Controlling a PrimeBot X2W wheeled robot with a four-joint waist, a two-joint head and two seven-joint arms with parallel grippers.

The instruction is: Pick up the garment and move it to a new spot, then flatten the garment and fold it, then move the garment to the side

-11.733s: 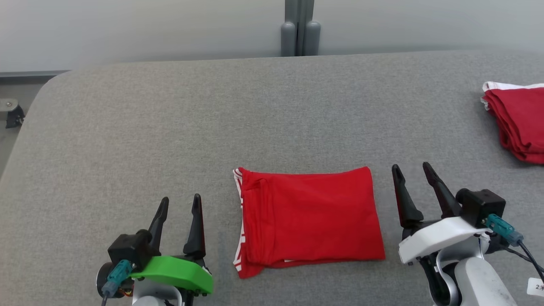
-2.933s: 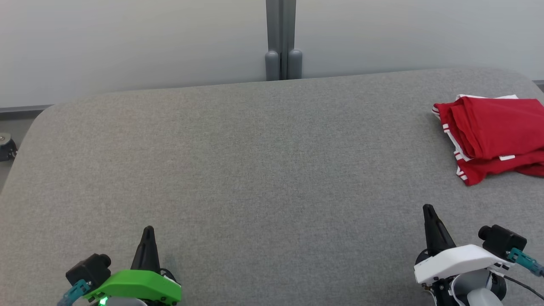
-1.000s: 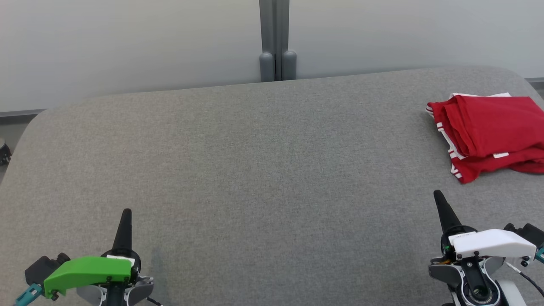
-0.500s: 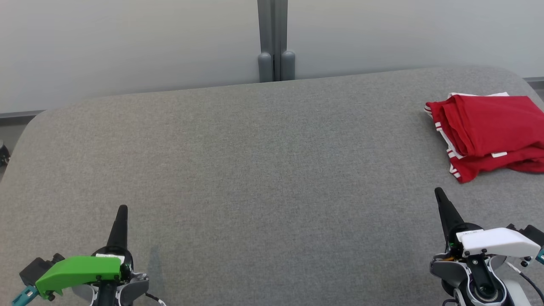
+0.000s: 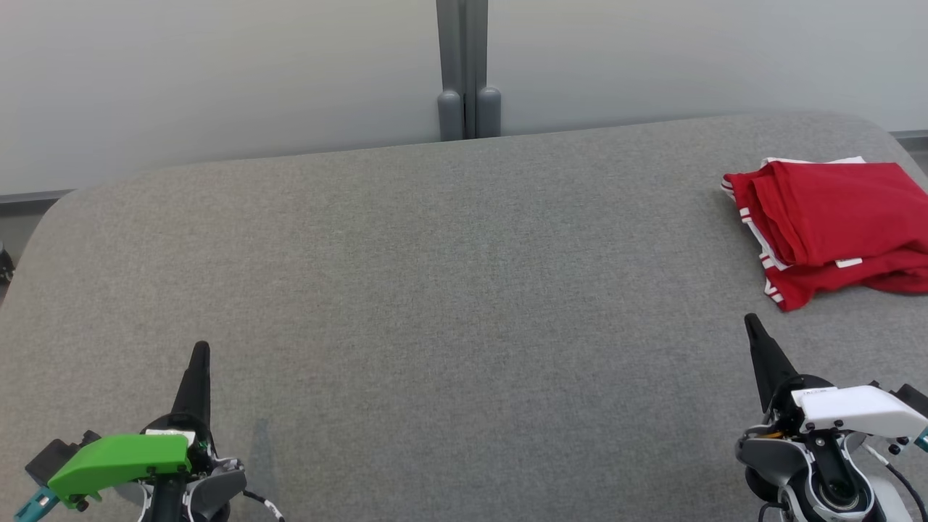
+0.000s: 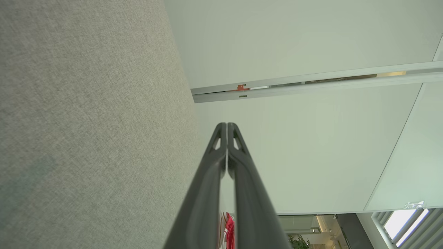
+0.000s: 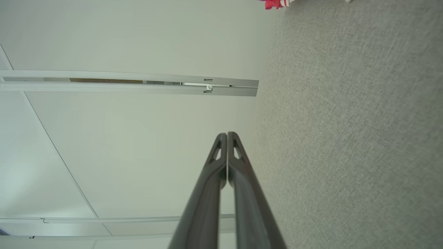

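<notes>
You see a red garment [image 5: 834, 217] folded into a thick, slightly uneven stack at the far right corner of the grey table [image 5: 435, 275]; white striped trim runs along its left edge; a white band peeks out at its back; the bottom layer juts past the top one. Your left gripper [image 5: 199, 351] is at the table's near left, fingers pressed together on nothing; your right gripper [image 5: 750, 320] is at the table's near right, close to the garment but apart from it, likewise clenched and empty.
</notes>
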